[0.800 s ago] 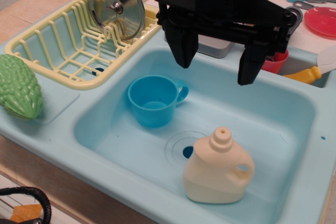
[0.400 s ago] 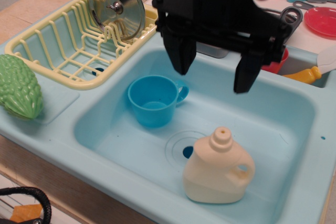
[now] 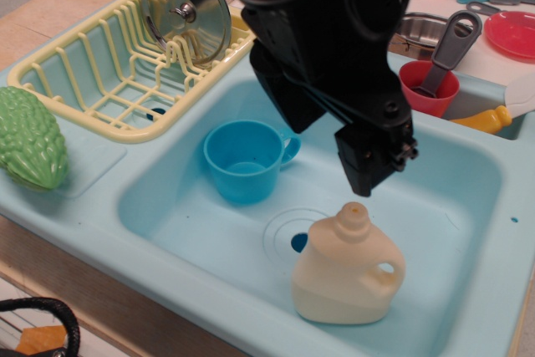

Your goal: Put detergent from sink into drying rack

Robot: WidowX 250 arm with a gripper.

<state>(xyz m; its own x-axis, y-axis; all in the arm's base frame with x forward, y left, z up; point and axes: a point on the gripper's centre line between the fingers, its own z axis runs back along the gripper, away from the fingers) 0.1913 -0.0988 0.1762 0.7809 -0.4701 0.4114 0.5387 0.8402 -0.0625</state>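
The cream-white detergent jug stands upright in the light-blue sink, at the front right next to the drain hole. My black gripper hangs over the sink, turned at a slant, with its jaws apart and nothing between them. One fingertip is just above the jug's cap and does not touch it. The other finger is up and to the left, near the blue cup. The pale yellow drying rack is at the back left.
A blue cup stands in the sink left of the jug. A steel lid leans in the rack's right end. A green bumpy toy vegetable lies at the left. A red cup with a grey utensil stands behind the sink.
My gripper has turned from square-on to a slant and come forward. One finger now hangs just over the jug's cap. The jug and the cup have not moved.
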